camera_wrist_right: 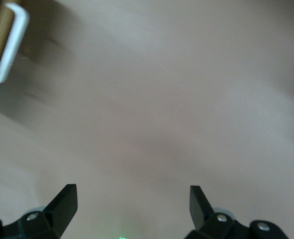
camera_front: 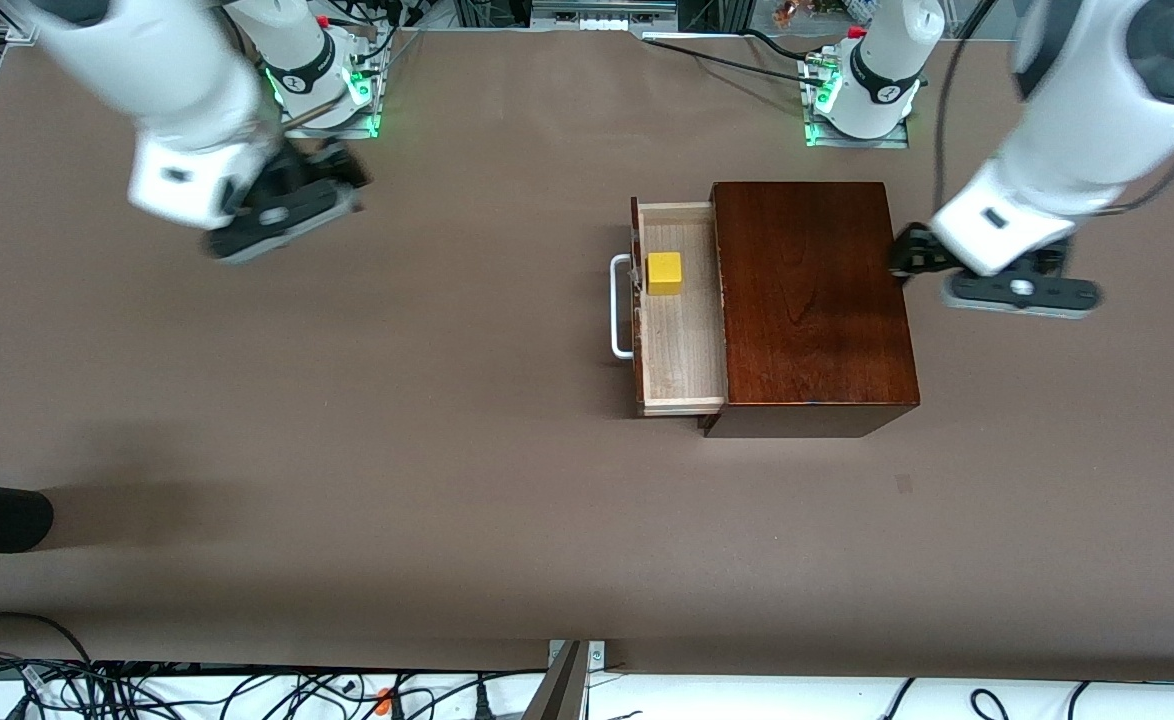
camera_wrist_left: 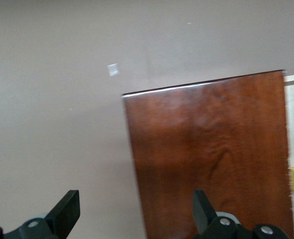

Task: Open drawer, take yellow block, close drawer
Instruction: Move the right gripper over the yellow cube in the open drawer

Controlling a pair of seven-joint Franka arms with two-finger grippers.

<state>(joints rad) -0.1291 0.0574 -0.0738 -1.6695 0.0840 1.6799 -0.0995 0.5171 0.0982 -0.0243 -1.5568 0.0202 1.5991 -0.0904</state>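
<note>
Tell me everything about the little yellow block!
The yellow block is a small, plain, bright-yellow cube. It sits flat on the pale wood floor of the open drawer, close to the drawer's dark front with the white handle, in the part farther from the front camera. Nothing holds it; both grippers are away from it.

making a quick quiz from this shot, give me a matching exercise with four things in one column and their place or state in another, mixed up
Things:
1. small bright-yellow cube block
2. sliding light-wood drawer of the dark reddish-brown wooden box
3. left gripper
4. right gripper

Places or states:
A. open, at the box's edge toward the left arm's end of the table
B. pulled out, white bar handle facing the right arm's end
C. open, over bare table toward the right arm's end
D. lying inside the drawer

Pairs: 1-D, 2-B, 3-A, 4-C
</note>
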